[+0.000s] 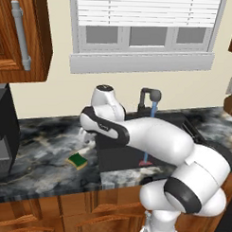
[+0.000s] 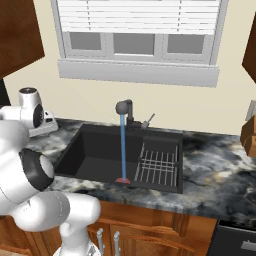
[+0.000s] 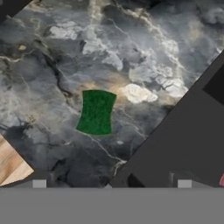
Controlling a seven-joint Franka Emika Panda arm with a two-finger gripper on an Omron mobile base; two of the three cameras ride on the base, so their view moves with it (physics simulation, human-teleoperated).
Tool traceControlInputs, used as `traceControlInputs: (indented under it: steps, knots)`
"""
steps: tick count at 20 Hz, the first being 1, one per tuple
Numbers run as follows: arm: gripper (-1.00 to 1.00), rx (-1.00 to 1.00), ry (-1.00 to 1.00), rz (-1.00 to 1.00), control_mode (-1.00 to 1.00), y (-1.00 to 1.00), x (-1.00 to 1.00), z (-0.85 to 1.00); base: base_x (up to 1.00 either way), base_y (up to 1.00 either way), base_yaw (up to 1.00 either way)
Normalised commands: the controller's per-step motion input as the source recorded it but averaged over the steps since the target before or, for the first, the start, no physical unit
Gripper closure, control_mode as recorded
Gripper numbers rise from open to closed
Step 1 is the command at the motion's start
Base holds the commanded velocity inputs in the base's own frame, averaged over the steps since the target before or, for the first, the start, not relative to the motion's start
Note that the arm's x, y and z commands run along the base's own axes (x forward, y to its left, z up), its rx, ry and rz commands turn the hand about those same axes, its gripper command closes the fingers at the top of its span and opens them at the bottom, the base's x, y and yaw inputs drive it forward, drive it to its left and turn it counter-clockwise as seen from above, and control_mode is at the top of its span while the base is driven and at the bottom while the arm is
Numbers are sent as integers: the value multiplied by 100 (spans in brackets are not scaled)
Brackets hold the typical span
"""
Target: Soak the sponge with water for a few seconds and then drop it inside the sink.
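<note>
The sponge (image 3: 96, 112) lies flat on the marble counter, dark green top up, with its yellow edge showing in the left base view (image 1: 78, 160). My gripper (image 3: 111, 183) hovers above it, open, fingertips (image 3: 39, 183) wide apart with nothing between them. From the left base view the gripper (image 1: 86, 136) hangs just left of the sink (image 1: 117, 153) and a little behind the sponge. Water (image 2: 122, 145) runs in a thin blue stream from the black faucet (image 2: 125, 107) down to the red drain mark (image 2: 122, 180) in the dark sink (image 2: 95, 155).
A wire dish rack (image 2: 158, 165) sits in the right part of the sink. A black appliance (image 1: 3, 133) stands on the counter at far left. The wooden cabinet front (image 3: 11, 164) marks the counter's near edge. My arm stretches over the sink's front left corner.
</note>
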Motion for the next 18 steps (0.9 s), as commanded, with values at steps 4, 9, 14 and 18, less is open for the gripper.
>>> traceControlInputs:
  steps: [4,9,14,18]
  knots:
    - [-100,0,1,0,-100,22,5,-31,0,0,0]
    - [-100,0,4,0,-100,21,8,-38,0,0,0]
    - [-100,0,0,0,-100,25,17,-27,0,0,0]
    - [-100,-2,2,0,-100,34,20,-15,0,0,0]
